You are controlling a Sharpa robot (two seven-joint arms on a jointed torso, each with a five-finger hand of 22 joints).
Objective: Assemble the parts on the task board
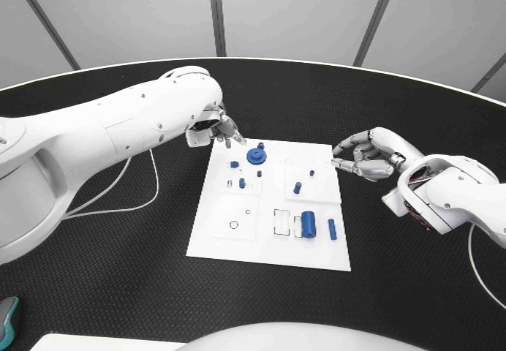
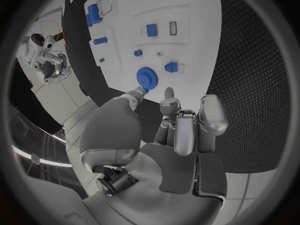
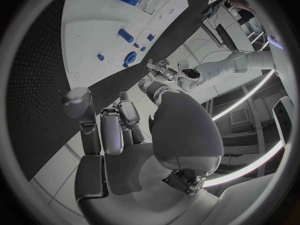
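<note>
The white task board lies mid-table. A blue gear stands near its far edge, with small blue pieces just nearer and a small blue peg to their right. A thick blue cylinder and a thin blue pin lie on the near right part. My left hand hovers at the board's far left corner and holds nothing. In the left wrist view its thumb tip is right beside the gear. My right hand hangs off the board's right edge, fingers loosely bent, nothing in it.
A white cable loops over the black table to the left of the board. A teal object and a white sheet lie at the near left edge. The table's pale rim curves behind.
</note>
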